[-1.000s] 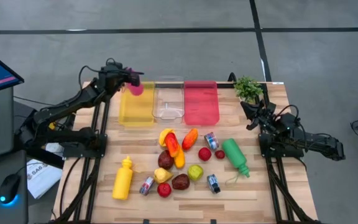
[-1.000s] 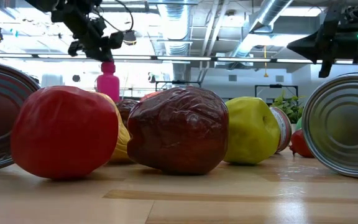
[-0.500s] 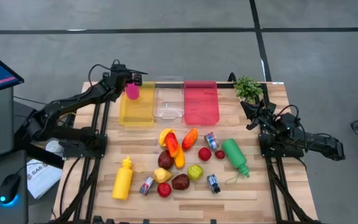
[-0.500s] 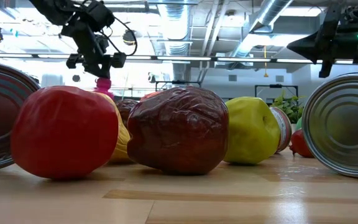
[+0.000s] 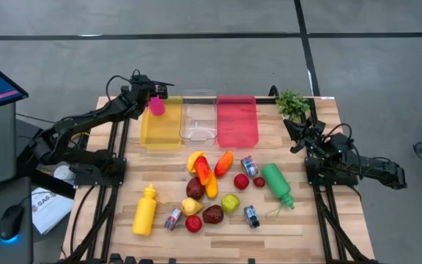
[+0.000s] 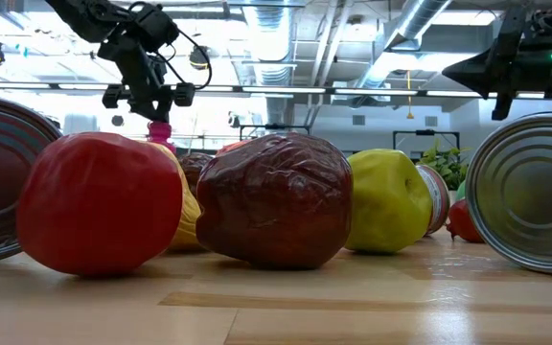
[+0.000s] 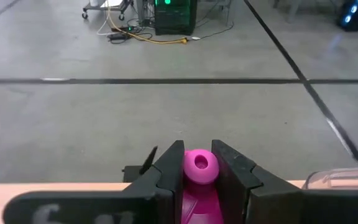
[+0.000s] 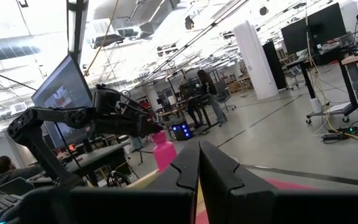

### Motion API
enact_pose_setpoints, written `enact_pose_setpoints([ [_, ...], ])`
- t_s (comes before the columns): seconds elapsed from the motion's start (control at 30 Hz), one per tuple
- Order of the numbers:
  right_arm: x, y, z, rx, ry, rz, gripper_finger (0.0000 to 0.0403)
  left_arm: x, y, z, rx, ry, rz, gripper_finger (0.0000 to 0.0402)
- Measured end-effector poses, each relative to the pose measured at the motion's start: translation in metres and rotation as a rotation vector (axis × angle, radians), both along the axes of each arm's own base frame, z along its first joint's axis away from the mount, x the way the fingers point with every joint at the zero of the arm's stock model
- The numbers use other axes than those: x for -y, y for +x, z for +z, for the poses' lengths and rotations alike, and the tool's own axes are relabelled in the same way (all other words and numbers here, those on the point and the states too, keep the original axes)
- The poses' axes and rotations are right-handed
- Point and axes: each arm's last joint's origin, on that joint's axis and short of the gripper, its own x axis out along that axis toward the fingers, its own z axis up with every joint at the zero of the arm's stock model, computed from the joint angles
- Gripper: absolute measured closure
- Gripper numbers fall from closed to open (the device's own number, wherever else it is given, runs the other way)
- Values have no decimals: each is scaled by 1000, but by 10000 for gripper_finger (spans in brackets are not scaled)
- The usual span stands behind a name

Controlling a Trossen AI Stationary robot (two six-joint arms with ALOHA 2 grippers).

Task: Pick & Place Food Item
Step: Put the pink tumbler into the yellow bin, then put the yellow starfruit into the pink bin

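A pink bottle (image 5: 157, 108) hangs over the far left part of the yellow bin (image 5: 163, 130), with my left gripper (image 5: 152, 101) shut on its upper end. In the low view the bottle (image 6: 161, 131) shows below that gripper (image 6: 157, 107), its lower part hidden behind the red fruit (image 6: 99, 203). I cannot tell whether its base rests in the bin. My right gripper (image 5: 296, 128) waits shut at the table's right side, tipped slightly upward, touching nothing. My left gripper pinches the pink bottle by its neck (image 7: 199, 186), just under the rounded cap (image 7: 200, 165), between its two fingers (image 7: 169, 175). The fingers come from the table's left side, slanting a little downward. The bottle hangs upright below them.
A clear bin (image 5: 198, 117) and a red bin (image 5: 237, 122) stand right of the yellow one. A green plant (image 5: 293, 104) sits at the far right corner. Fruits, small cans, a yellow bottle (image 5: 144, 211) and a green bottle (image 5: 278, 185) lie across the table's near half.
My left gripper has sunk with the pink bottle toward the yellow bin and tipped further downward, then kept still. The bottle stays upright and now sits lower, mostly behind the fruit in the low view.
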Motion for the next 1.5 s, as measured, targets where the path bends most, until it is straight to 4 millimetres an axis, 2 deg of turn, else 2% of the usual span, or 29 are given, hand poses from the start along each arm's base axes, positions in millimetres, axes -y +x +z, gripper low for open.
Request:
enact_pose_setpoints([
  [0.17,0,0,0,0,0,0,397,1,1,-2,3,5,-8,348],
  [0.3,0,0,0,1,0,0,397,4,0,-18,7,16,-3,347],
  [0.47,0,0,0,1,0,0,397,3,0,-19,19,43,15,345],
  [0.83,0,0,0,2,0,0,397,4,0,-19,19,34,2,298],
  [1.0,0,0,0,2,0,0,397,4,0,-19,19,35,2,258],
  [1.2,0,0,0,2,0,0,397,2,2,-16,-7,66,-22,190],
  [1.33,0,0,0,2,0,0,397,0,4,-8,-92,139,-74,140],
  [1.5,0,0,0,2,0,0,397,2,3,11,-11,254,-81,94],
])
